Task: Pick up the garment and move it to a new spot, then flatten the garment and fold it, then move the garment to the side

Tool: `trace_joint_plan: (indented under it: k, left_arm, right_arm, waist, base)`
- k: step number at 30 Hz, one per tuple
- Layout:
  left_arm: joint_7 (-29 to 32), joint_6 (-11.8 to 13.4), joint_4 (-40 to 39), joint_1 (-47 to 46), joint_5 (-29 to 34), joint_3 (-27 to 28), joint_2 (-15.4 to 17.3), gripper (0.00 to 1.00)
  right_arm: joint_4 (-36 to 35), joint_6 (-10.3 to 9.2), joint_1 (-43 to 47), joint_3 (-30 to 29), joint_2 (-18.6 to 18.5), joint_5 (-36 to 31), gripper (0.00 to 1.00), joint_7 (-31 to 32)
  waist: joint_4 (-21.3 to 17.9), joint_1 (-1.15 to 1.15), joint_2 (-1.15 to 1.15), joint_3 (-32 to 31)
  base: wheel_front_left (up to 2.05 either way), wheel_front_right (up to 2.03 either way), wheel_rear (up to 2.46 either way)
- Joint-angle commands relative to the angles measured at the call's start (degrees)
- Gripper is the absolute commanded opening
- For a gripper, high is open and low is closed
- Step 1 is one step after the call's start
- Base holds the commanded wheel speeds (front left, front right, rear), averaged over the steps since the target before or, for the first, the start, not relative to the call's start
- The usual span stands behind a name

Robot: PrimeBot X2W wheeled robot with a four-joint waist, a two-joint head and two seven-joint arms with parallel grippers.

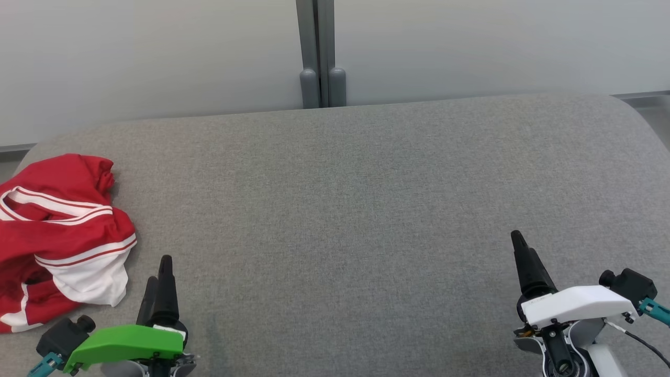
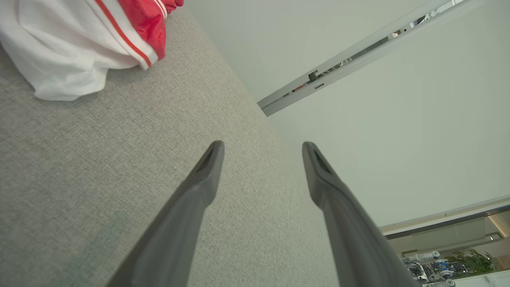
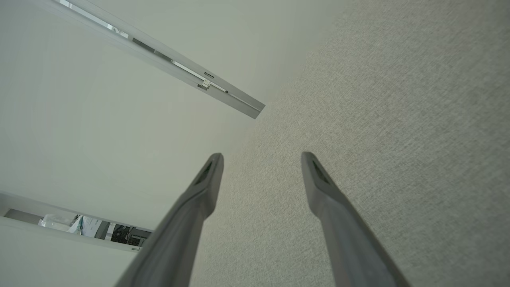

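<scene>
Start pose: garment not yet picked up.
We find the red-and-white garment [image 1: 57,235] crumpled at the grey cushion's [image 1: 366,183] left edge. The left gripper [image 2: 263,145] is near it and the right gripper [image 3: 261,155] well apart, both jaws spread and empty, presumably staged for the first grasp.

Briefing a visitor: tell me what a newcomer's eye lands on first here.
The crumpled red and white garment at the left edge of the grey fabric surface stands out first. Then the two open grippers low in the head view: the left gripper, green-capped, near the garment, the right gripper, white-capped, far to the right.
</scene>
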Motion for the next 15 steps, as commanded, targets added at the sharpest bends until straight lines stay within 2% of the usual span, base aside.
trace_joint_plan:
  k: [1,15]
  left_arm:
    - [-0.6,0.3,-0.8,0.0,3.0,-0.3,0.4,1.00]
    - [-3.2,1.2,-1.2,1.0,16.5,-1.4,0.5,1.00]
  right_arm:
    - [-0.8,0.03,-1.2,0.3,-0.3,-2.8,1.00,-0.7]
    - [-0.3,0.03,-1.5,2.0,-0.4,-14.5,1.00,-3.3]
  waist:
    - [0.0,0.00,0.00,0.0]
    - [0.0,0.00,0.00,-0.2]
  base:
    - [0.00,0.00,0.00]
    - [0.00,0.00,0.00]
